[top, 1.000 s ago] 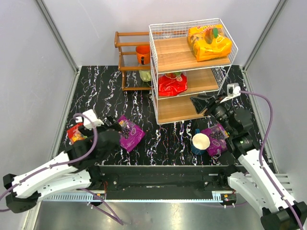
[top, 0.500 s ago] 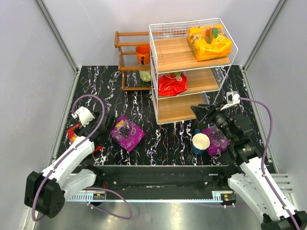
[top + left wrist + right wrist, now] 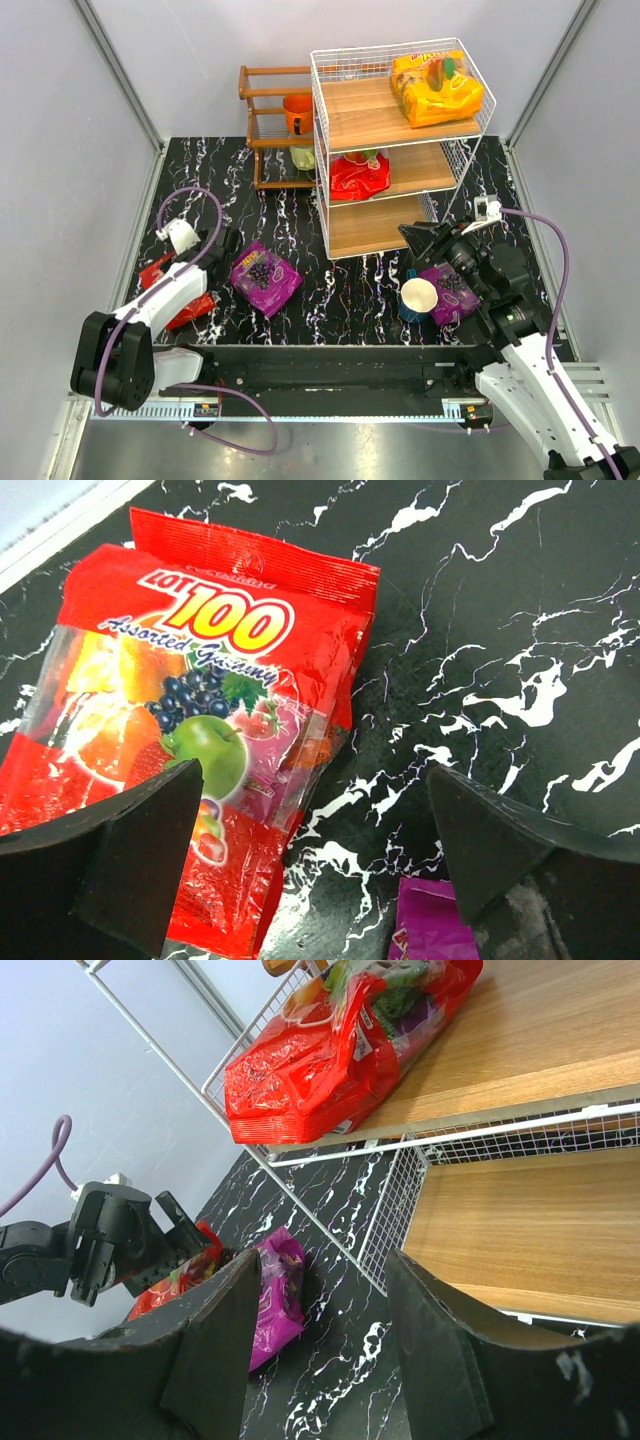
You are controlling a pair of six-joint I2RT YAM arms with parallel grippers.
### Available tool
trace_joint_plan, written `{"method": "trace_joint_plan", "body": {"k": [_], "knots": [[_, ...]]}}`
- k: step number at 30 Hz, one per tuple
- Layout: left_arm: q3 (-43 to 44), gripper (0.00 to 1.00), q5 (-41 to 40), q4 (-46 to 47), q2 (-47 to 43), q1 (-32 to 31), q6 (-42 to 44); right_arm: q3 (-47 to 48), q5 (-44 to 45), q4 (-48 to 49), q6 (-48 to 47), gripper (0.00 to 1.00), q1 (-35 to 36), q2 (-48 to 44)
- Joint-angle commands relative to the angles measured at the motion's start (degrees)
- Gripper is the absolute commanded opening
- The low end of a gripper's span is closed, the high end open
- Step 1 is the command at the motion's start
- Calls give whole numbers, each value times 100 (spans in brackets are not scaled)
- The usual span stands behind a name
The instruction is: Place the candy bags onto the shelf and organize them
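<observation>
The white wire shelf point(image 3: 360, 110) stands at the back. An orange-yellow candy bag point(image 3: 437, 90) lies on its top board and a red bag point(image 3: 358, 175) on the middle board; the bottom board point(image 3: 530, 1220) is bare. On the table lie a red bag point(image 3: 180, 303), a purple bag point(image 3: 264, 276) and another purple bag point(image 3: 452, 290). My left gripper point(image 3: 220, 252) is open and empty, hovering between the red bag point(image 3: 190, 700) and the purple bag's corner point(image 3: 430, 935). My right gripper point(image 3: 415, 235) is open and empty in front of the bottom tier.
A mug, white inside and blue outside point(image 3: 418, 297), stands against the right purple bag. A dark brown rack point(image 3: 265, 130) with an orange cup point(image 3: 297, 112) stands left of the shelf. Grey walls close in the table on both sides.
My left arm has swung from lying low across the front to standing at the left, its gripper moving up and left off the purple bag. The right gripper has dropped back slightly.
</observation>
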Motion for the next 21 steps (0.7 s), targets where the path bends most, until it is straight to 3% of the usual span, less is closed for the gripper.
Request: {"method": "trace_joint_plan", "body": {"k": [1,6,12,21], "knots": [[96,99,283,96,171,50,-538,73,-111,-32,17,61,40,12],[-159,98,408,70,286,76,-933,188,-182,-50,69,61,40,118],[-265,99,-14,-692,-213,138,-1565,30,-164,-15,236,61,40,-14],[-432,99,82,-660,-505,243,-1506,30,-173,-103,245,61,40,-93]]}}
